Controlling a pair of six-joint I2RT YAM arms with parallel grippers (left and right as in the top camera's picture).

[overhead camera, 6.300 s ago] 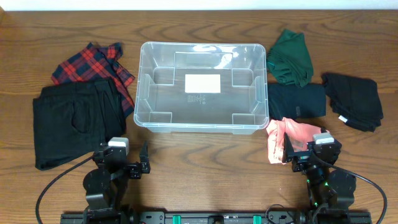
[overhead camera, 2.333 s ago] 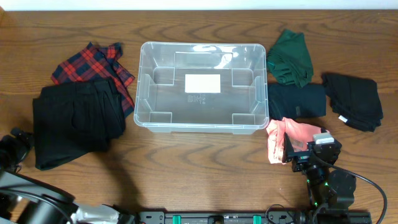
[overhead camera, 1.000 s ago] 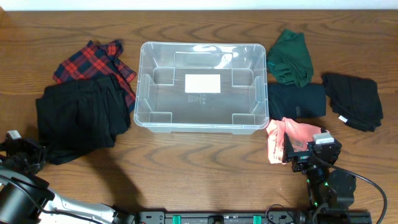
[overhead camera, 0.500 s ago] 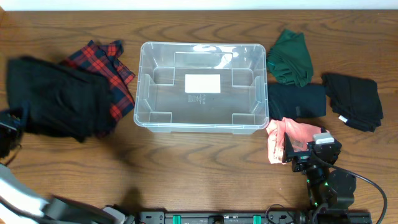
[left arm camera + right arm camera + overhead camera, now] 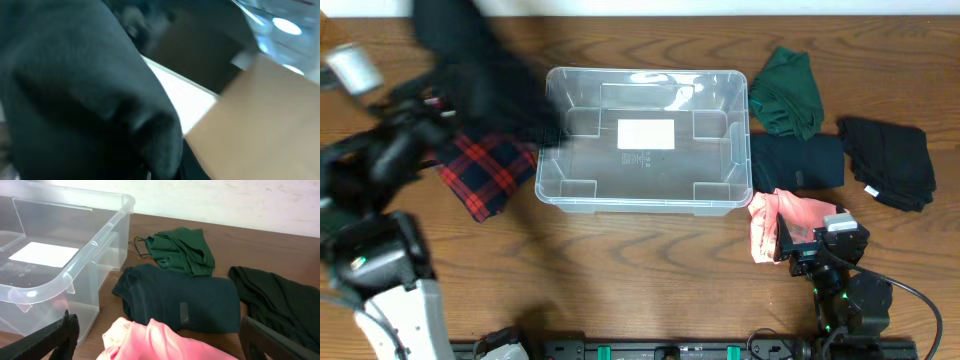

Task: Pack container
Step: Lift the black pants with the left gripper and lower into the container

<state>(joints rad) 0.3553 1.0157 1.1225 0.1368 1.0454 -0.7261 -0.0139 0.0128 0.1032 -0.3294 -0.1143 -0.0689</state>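
Observation:
The clear container point(image 5: 645, 72) stands in the middle of the table with only a white label on its base; its rim point(image 5: 95, 245) also shows in the right wrist view. A black garment point(image 5: 475, 60) hangs blurred in the air over the container's far-left corner, held by my raised left gripper point(image 5: 432, 108). In the left wrist view this black garment point(image 5: 75, 95) fills the left half of the picture and hides the jaws. My right gripper point(image 5: 817, 243) rests low at the front right, open, its fingers point(image 5: 65, 330) either side of a pink garment point(image 5: 155, 340) without gripping it.
A red plaid garment point(image 5: 485, 170) lies left of the container. Right of it lie a green garment point(image 5: 788, 92), a dark folded garment point(image 5: 798, 162), another black garment point(image 5: 888, 160) and the pink garment point(image 5: 775, 222).
The left arm has lifted the black garment off the table at the left and swung it up and right toward the container. The plaid garment is now uncovered at the front. The right arm is still.

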